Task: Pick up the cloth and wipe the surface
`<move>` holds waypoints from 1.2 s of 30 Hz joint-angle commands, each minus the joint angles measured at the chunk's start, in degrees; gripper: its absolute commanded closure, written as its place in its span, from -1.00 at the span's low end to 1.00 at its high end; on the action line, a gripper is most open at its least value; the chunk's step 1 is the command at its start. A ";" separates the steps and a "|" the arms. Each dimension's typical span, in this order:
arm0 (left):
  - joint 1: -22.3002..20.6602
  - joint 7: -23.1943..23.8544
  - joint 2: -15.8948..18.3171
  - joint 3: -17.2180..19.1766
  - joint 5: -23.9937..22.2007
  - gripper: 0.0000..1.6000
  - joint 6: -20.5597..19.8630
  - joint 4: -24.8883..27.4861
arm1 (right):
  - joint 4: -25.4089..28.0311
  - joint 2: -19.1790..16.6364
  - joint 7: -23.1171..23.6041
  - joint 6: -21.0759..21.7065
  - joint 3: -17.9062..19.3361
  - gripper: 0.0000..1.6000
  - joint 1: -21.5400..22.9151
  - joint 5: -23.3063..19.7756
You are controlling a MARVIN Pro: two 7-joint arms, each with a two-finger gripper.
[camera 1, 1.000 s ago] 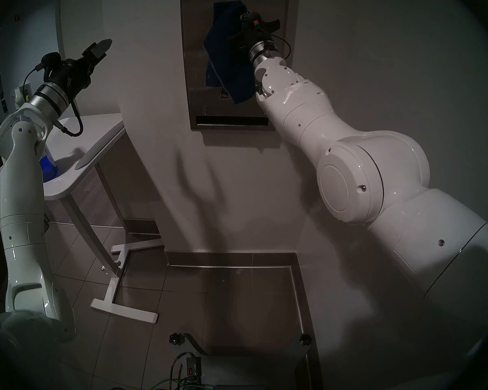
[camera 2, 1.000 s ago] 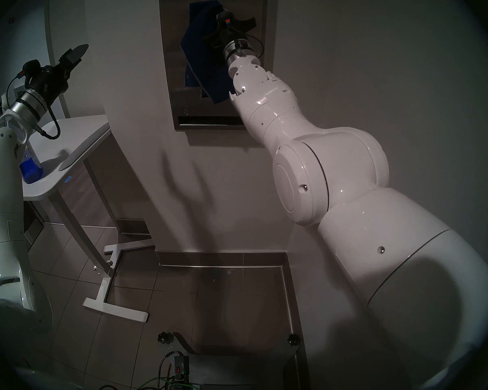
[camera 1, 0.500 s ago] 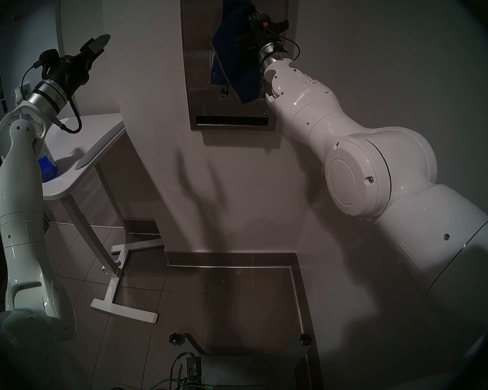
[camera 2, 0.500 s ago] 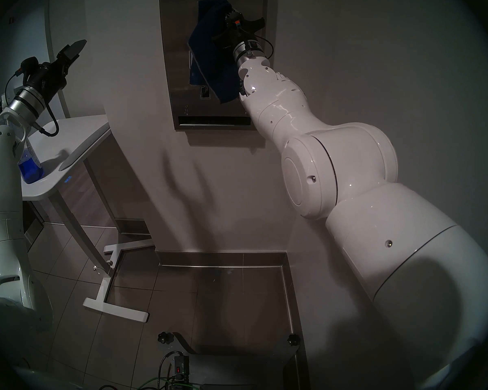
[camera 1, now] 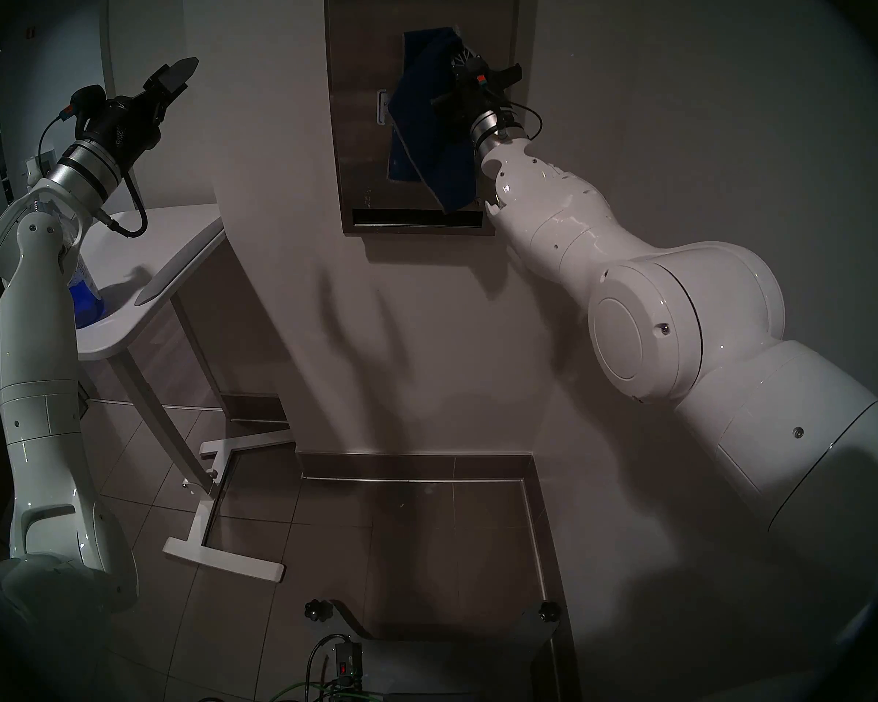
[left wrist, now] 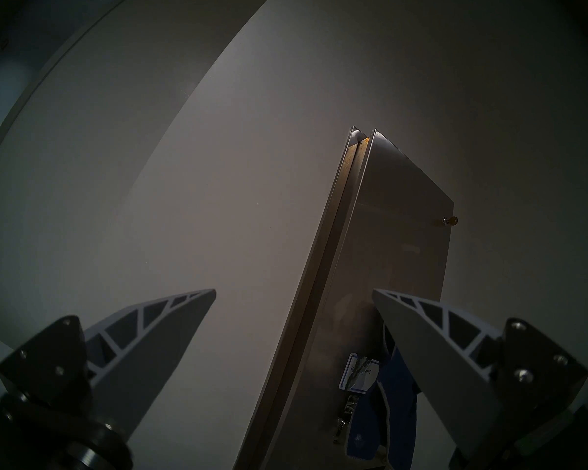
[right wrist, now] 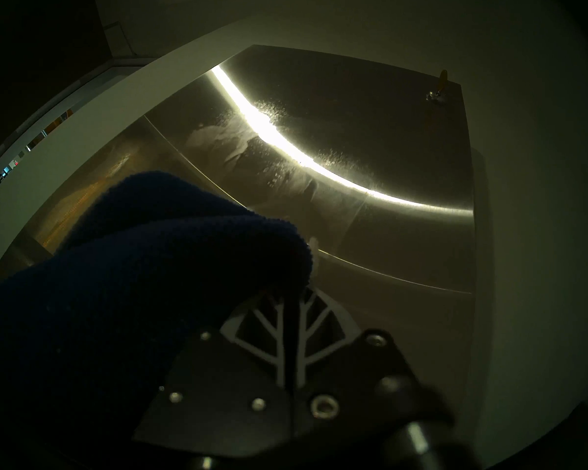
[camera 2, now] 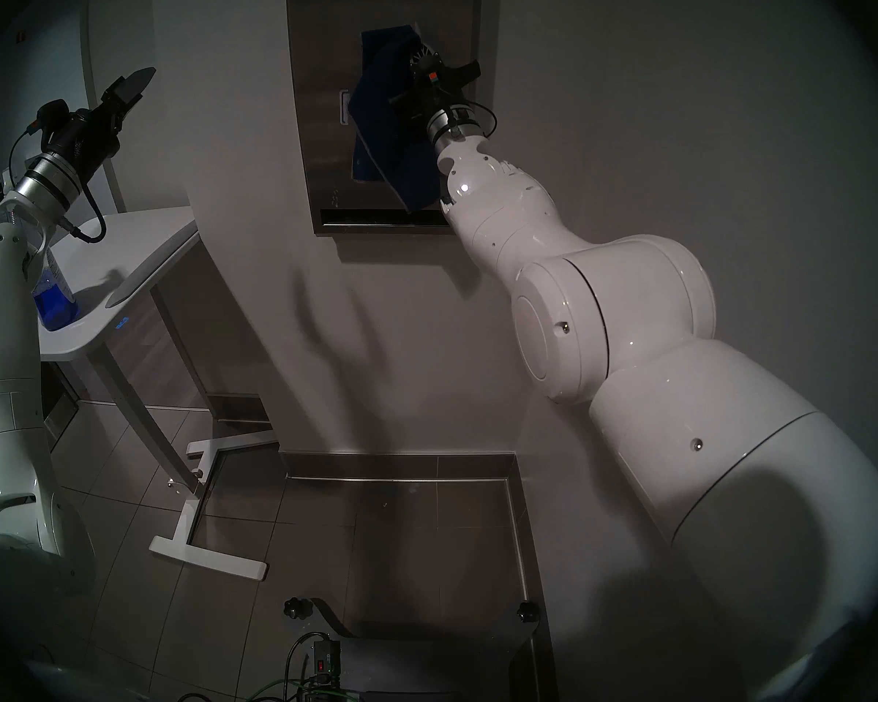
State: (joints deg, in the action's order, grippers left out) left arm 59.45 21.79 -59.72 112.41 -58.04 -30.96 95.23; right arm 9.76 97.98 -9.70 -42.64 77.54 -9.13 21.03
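While the cloth (camera 1: 427,113) drapes flat against the steel dispenser front (camera 1: 356,128), I'd keep steady pressure and work strokes toward the bottom slot (camera 1: 401,216). My right gripper (right wrist: 291,301) is clamped on its upper fold; most cloth hangs left and below it. My left gripper (left wrist: 294,299) idles, spread wide.

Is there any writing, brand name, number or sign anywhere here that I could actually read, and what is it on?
None can be read.
White blue-bordered label on the steel dispenser front: printed marks, torn and too small to read.
Embossed marks above the dispenser's bottom slot: too small.
Small red sign on the far wall: blurred.
Blue sticker on the white tabletop's edge: blurred.
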 commanded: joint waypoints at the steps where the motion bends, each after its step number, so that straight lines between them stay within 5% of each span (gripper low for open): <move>1: -2.40 -0.03 0.19 0.20 -0.33 -1.00 0.75 0.93 | -1.81 -1.82 -1.60 -0.05 -0.12 1.00 -2.04 0.50; 16: -3.00 -0.29 0.14 -0.51 -0.12 -1.00 0.78 0.37 | -3.32 -1.55 -4.29 -2.67 0.12 1.00 -7.29 2.08; 36: -2.89 -0.24 -0.09 -1.51 -0.18 -1.00 0.65 -0.31 | -1.77 -2.54 -3.79 -1.96 1.11 1.00 -1.03 2.08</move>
State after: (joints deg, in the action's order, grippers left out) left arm 58.58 21.56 -59.90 110.90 -57.98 -30.88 94.16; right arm 5.68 98.04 -12.87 -47.68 77.66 -15.82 23.81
